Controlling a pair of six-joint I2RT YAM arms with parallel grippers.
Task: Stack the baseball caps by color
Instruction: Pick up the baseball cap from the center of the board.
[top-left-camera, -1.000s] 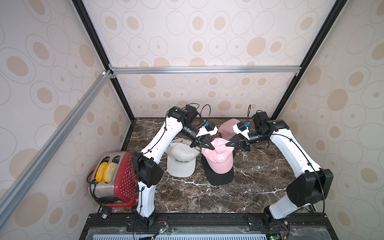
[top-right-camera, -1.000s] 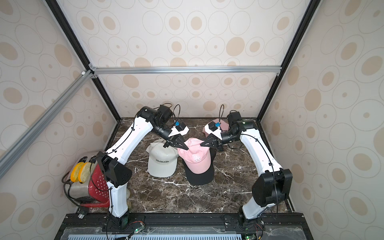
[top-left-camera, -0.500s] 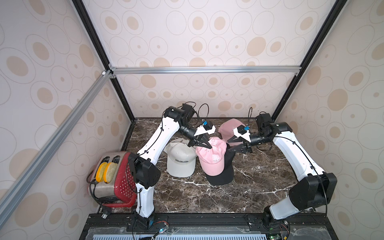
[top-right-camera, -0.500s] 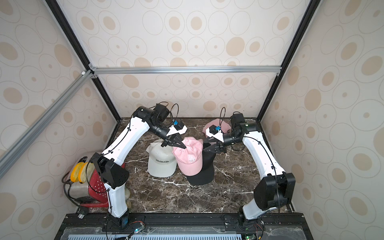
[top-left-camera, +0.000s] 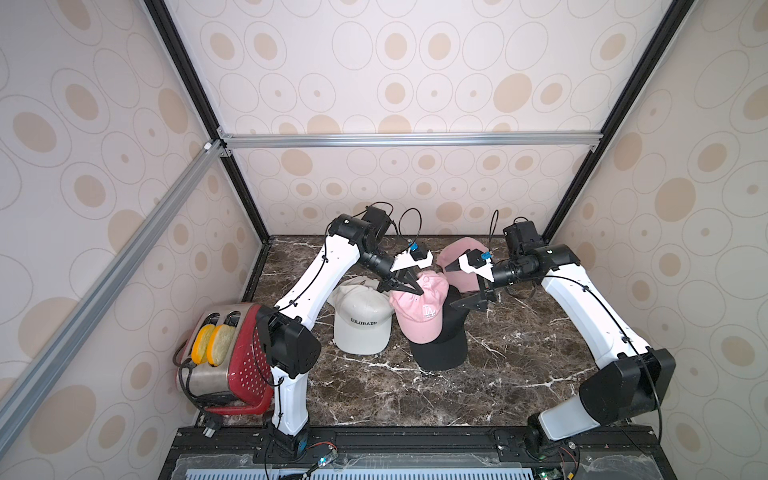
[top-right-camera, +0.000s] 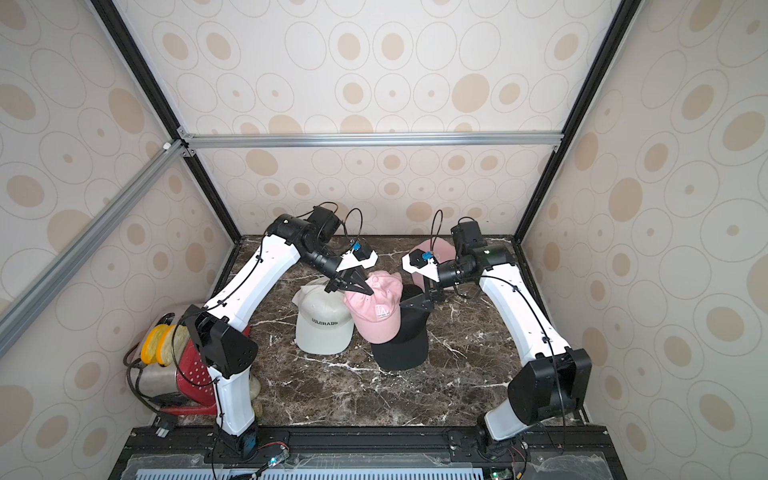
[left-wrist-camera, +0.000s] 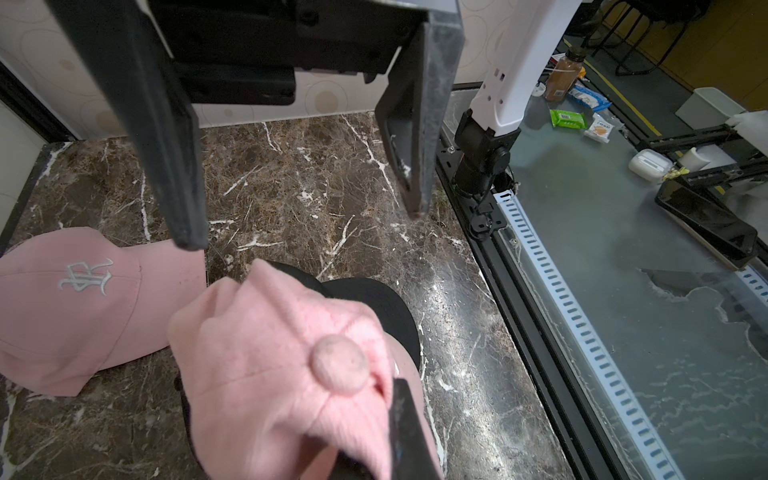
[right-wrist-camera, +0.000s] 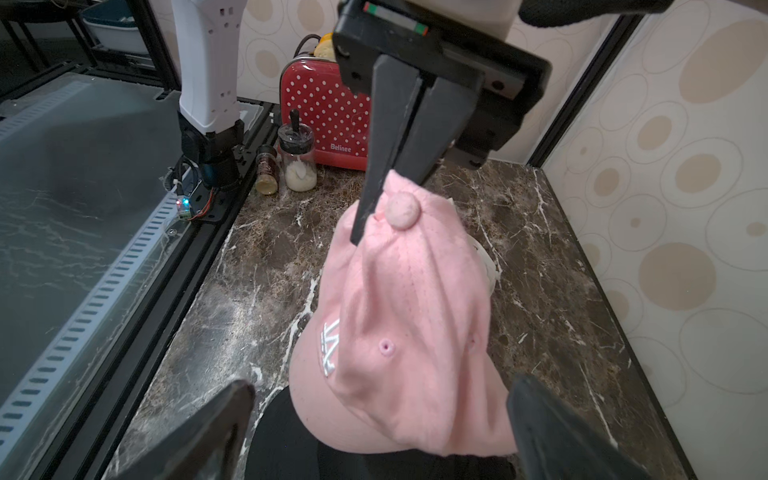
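The left gripper (top-left-camera: 409, 288) is clenched on a pinch of soft brushed cotton just beside the round fabric button (right-wrist-camera: 401, 212) of the pink cap (top-left-camera: 419, 318), pulling its crown into a wrinkled peak. That cap sits at the centre of the veined brown marble table (top-left-camera: 415, 399), its curved brim draped over a black cap (top-left-camera: 442, 353) beneath. The right gripper (top-left-camera: 461, 286), at 3 o'clock of the crown, stands released, its flat black fingers (right-wrist-camera: 552, 432) spread wide and gripping nothing. A white cap (top-left-camera: 361, 328) lettered COLORADO lies just beside at 9 o'clock, and a second pink cap (top-left-camera: 453, 253) at 1 o'clock. A red dotted toaster (top-left-camera: 245, 365) stands at 8 o'clock.
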